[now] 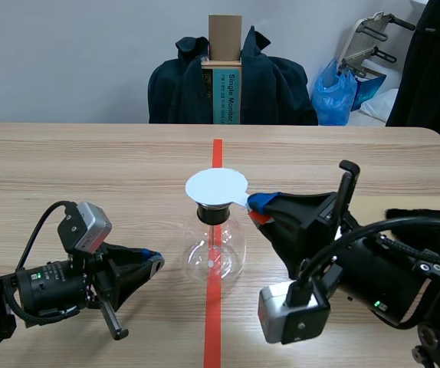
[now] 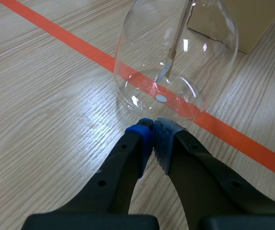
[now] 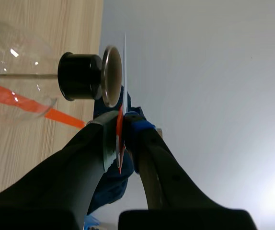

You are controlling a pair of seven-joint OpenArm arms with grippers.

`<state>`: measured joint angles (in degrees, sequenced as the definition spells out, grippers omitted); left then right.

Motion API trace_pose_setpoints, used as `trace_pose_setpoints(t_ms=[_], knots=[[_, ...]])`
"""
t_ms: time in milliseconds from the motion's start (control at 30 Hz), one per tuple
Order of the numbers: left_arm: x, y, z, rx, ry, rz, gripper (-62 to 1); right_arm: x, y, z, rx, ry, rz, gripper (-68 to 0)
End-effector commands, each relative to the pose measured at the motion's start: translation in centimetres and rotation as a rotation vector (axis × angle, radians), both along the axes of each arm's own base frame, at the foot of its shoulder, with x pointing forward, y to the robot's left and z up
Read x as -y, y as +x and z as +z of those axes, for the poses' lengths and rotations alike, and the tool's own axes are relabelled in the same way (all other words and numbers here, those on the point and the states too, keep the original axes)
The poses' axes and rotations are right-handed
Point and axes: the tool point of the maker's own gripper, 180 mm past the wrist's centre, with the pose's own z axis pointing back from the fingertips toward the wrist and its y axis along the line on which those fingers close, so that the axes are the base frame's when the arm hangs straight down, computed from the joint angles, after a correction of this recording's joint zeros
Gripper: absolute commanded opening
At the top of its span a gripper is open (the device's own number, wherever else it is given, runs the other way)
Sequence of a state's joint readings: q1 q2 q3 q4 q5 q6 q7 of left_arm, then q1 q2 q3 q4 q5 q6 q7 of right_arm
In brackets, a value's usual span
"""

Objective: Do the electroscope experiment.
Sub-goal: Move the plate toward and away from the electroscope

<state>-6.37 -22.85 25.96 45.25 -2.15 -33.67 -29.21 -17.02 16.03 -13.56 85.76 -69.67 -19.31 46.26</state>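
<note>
Flask (image 1: 215, 253) is standing on the worktop (image 1: 90, 169); right tool (image 1: 257, 205) is pinching a white disc (image 1: 216, 186) over its cap, left tool (image 1: 152, 263) is waiting pressed together beside it.

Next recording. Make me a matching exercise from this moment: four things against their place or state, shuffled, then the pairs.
1. left gripper
2. right gripper
3. white disc
4. black stopper

A. plugs the neck of the glass flask
B. shut on nothing, beside the flask
C. over the flask's top
D. shut on the white disc

Pairs: 1-B, 2-D, 3-C, 4-A
</note>
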Motion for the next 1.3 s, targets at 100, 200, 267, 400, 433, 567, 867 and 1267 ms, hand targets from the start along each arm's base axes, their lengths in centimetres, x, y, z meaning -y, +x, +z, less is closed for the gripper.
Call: trace_pose_setpoints(t_ms=[100,200,267,400,433,567,867,1267], knots=[[0.5,0.7,1.4,0.035,-0.04,0.003,-59.0,0.9,1.2,0.7,0.033,0.0,-0.054,-66.7],[0.5,0.7,1.4,0.035,-0.04,0.003,-59.0,1.4,1.7,0.7,0.033,-0.003,-0.094,-66.7],[0.5,0.7,1.4,0.035,-0.04,0.003,-59.0,1.8,2.2,0.7,0.034,-0.005,-0.127,-66.7],[0.5,0.7,1.4,0.035,-0.04,0.003,-59.0,2.9,3.1,0.7,0.037,-0.009,-0.205,-66.7],[0.5,0.7,1.4,0.035,-0.04,0.003,-59.0,3.2,3.4,0.7,0.037,-0.01,-0.226,-66.7],[0.5,0.7,1.4,0.035,-0.04,0.003,-59.0,4.5,4.4,0.7,0.042,-0.015,-0.319,-66.7],[0.5,0.7,1.4,0.035,-0.04,0.003,-59.0,7.5,5.9,1.3,0.058,-0.016,-0.506,-66.7],[0.5,0.6,1.3,0.035,-0.04,0.003,-59.0,11.0,3.8,7.1,0.164,0.054,-0.578,-66.7]])
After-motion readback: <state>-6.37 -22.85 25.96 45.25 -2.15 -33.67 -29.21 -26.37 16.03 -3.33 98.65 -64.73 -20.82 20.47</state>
